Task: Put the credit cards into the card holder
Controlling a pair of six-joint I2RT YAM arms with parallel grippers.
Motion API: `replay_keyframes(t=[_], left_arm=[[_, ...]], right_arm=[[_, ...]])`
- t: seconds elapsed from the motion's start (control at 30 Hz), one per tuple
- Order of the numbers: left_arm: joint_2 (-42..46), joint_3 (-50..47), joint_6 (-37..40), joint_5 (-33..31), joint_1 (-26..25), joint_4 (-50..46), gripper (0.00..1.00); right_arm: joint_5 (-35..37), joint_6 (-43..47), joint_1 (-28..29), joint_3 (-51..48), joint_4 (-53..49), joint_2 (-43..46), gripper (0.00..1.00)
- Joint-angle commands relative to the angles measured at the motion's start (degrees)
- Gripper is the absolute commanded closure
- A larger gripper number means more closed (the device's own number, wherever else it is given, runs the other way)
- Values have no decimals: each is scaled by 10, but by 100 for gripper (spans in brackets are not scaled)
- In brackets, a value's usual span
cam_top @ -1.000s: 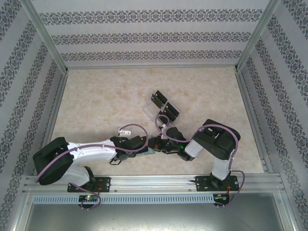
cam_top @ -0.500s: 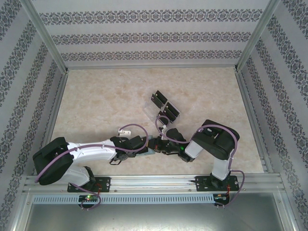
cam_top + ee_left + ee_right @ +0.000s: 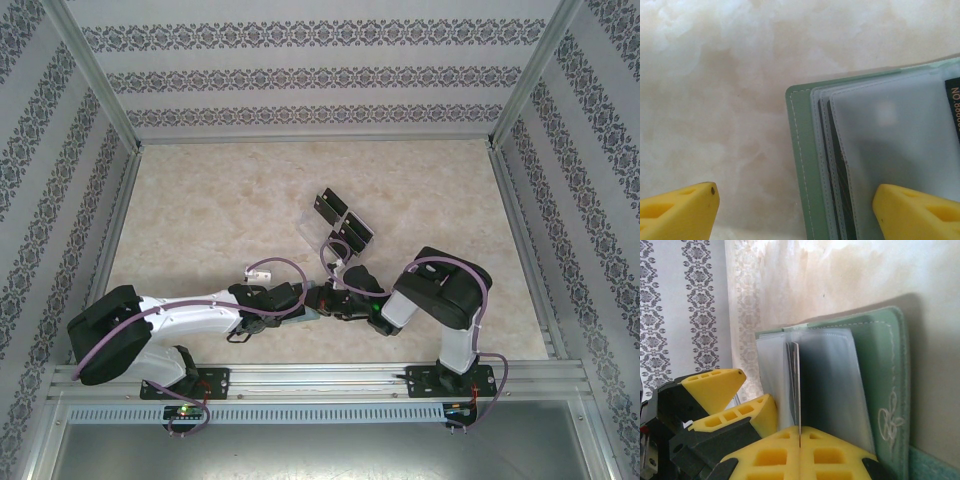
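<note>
The grey-green card holder [image 3: 802, 165] lies open on the table, its clear sleeves fanned out. My left gripper [image 3: 795, 215] is open and straddles the holder's edge. One yellow fingertip [image 3: 917, 210] rests on a sleeve and the other is over bare table. My right gripper [image 3: 799, 432] is shut on a credit card [image 3: 797, 385] seen edge-on, its far end among the sleeves of the card holder [image 3: 885, 365]. In the top view both grippers meet over the holder [image 3: 312, 314]. More black credit cards [image 3: 343, 222] lie further back.
The spare cards sit in a clear plastic tray [image 3: 312, 215] just beyond the grippers. A small white piece [image 3: 260, 271] sits on the left arm near the wrist. Patterned walls and metal posts enclose the marble-look table [image 3: 200, 210].
The right arm has edged slightly left, bringing its held card closer into the holder. The left arm has stayed still.
</note>
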State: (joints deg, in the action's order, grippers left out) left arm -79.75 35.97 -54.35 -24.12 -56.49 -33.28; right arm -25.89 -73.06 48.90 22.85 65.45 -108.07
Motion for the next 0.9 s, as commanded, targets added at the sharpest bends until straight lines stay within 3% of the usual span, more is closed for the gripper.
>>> replay_keyframes(t=[0.0,0.4,0.87], left_arm=[[-8,-23,-2,34,6,-46,16],[7,-20,-22,8,19,-94,16],[18,-38,-22,18,41,-84,15]], right_arm=[[-10,-2,11,-2,21,-11,100],[-5,-5,10,-10,28,-25,100],[-16,-7,8,-9,30,-28,100]])
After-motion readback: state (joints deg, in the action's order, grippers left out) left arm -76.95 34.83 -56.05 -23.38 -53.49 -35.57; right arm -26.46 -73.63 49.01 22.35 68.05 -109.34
